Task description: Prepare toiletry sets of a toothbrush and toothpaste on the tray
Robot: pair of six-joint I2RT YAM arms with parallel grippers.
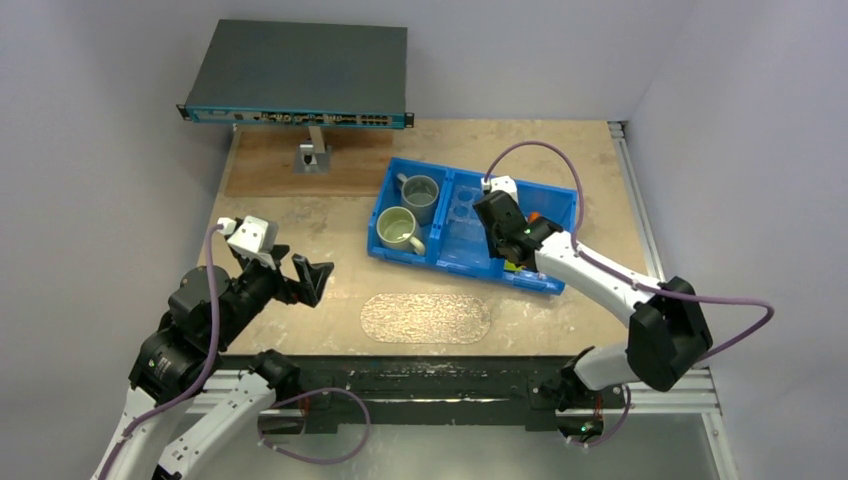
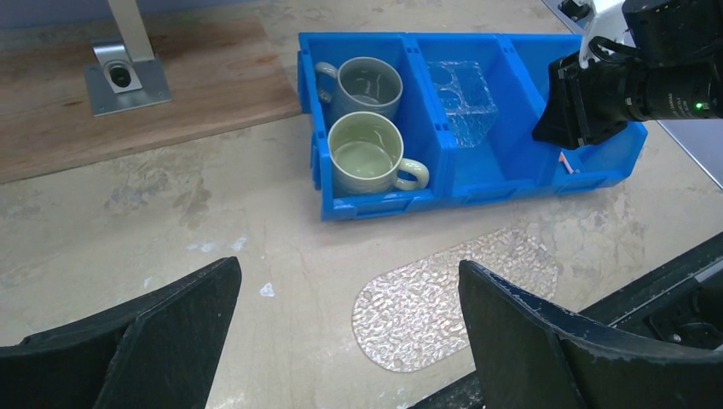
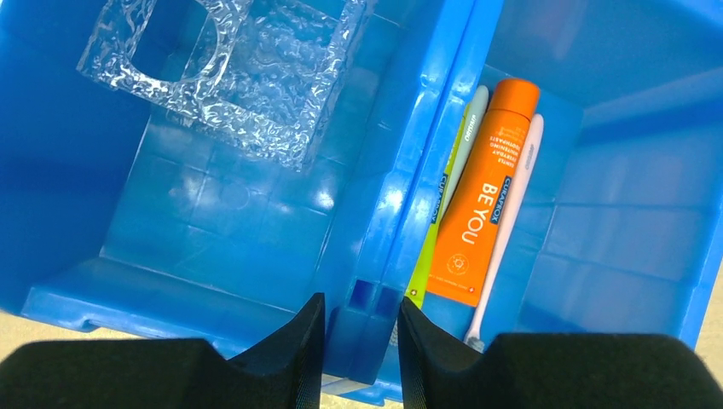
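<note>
A blue three-compartment bin [image 1: 470, 225] sits toward the far right of the bench [image 1: 300, 240]. Its left compartment holds a grey mug [image 2: 368, 85] and a pale-green mug [image 2: 367, 153] side by side; the middle one holds a clear pebbled block with round holes [image 3: 230, 64]. In the right compartment lie the orange tube [image 3: 482, 196], a green tube [image 3: 430, 226] squeezed against the divider wall, and two pale toothbrushes, one [image 3: 505, 221] along the orange tube's right side, the other [image 3: 465, 136] between the two tubes.

The right hand [image 3: 360, 328] is at that divider, its jaws narrow with the blue wall clamped between them. The left hand [image 2: 349, 332] hangs over the near left part of the bench, jaws wide and empty.

The tray [image 1: 427, 317] lies bare near the middle of the near edge, just in front of the bin.

At the far edge a wooden board [image 1: 300, 165] carries a metal stand [image 1: 313, 152] with a dark network switch [image 1: 298, 75] on top. The bench surface is mottled beige; plain pale walls surround it.
</note>
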